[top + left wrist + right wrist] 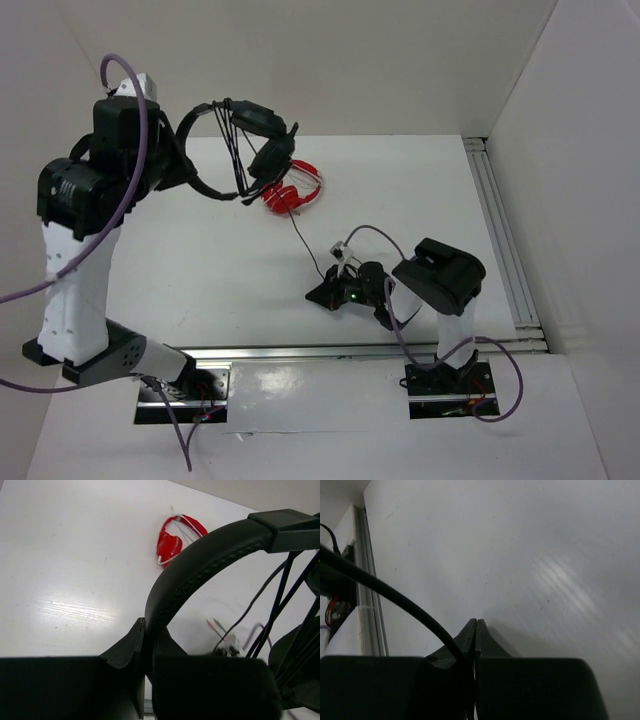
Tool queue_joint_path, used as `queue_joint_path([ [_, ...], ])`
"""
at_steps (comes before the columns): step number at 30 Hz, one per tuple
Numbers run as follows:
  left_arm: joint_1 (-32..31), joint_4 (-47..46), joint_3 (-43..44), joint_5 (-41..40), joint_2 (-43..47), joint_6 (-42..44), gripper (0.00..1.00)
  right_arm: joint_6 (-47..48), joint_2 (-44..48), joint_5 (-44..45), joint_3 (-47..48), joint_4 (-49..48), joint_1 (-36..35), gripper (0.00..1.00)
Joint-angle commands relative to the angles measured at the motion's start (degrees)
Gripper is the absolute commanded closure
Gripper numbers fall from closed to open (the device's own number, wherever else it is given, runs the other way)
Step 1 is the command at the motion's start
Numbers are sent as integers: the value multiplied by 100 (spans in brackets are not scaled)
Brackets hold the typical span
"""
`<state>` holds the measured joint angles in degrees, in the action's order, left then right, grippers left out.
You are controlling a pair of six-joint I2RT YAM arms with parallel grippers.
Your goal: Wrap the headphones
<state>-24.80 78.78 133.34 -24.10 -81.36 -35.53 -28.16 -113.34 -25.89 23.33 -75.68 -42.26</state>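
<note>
Left gripper [148, 635] pinches the headband [200, 555], holding the headphones [250, 140] high at far left, probably so the cable can be wound across the band; several turns already cross it. Right gripper [476, 626], low over the table [200, 260] at near right, is closed on the cable [395, 596], apparently to feed it. From there the cable climbs past the red headphones [292, 190] to the earcups.

Table [200, 260] at centre left lies open for passage; red headphones [292, 190] and a thin cable [305, 245] bar the middle; rails [505, 240] edge the right.
</note>
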Motion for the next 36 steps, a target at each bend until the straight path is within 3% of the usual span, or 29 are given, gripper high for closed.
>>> queue_joint_path([
  [1, 894, -1056, -315, 589, -274, 28, 100, 267, 1030, 1161, -513, 459, -605, 100],
  [3, 1125, -1294, -597, 477, -406, -68, 100, 416, 1776, 2048, -567, 1446, -1167, 100],
  [4, 1248, -1374, -729, 389, -459, -199, 100, 356, 2563, 3610, -427, 2860, -1588, 100],
  [5, 1475, -1479, -974, 275, -512, -391, 100, 294, 2902, 4235, -313, 3353, -2401, 100],
  [7, 1705, -1664, -1335, 81, -512, -507, 100, 146, 3752, 5211, 56, 4581, -3057, 100],
  [8, 1898, -1891, -1746, 11, -512, -586, 100, 144, 4001, 5469, 188, 4919, -3652, 100],
  [10, 2057, -1946, -2082, -182, -512, -761, 100, 49, 4554, 6022, 697, 5596, -4174, 100],
  [11, 2110, -1946, -2414, -235, -564, -963, 100, -74, 4653, 6025, 917, 6287, -4507, 100],
  [15, 2216, -2113, -3251, -165, -416, -1237, 100, -67, 4795, 6280, 2006, 7443, -5283, 100],
  [24, 2426, -2482, -4324, 19, -441, -1229, 100, 1022, 3627, 6007, 4749, 8560, -6548, 100],
  [28, 2480, -2744, -4684, 307, -512, -1097, 100, 1339, 3337, 6061, 5653, 8929, -6549, 100],
  [32, 2261, -2965, -4983, 607, -276, -395, 100, 1603, 3213, 6420, 6260, 9728, -6024, 100],
  [35, 1928, -3236, -5412, 773, 102, 176, 100, 1963, 3388, 5835, 6385, 10353, -4673, 100],
  [36, 1839, -3386, -5528, 1045, 199, 465, 100, 2251, 3467, 4936, 6386, 10572, -4207, 100],
])
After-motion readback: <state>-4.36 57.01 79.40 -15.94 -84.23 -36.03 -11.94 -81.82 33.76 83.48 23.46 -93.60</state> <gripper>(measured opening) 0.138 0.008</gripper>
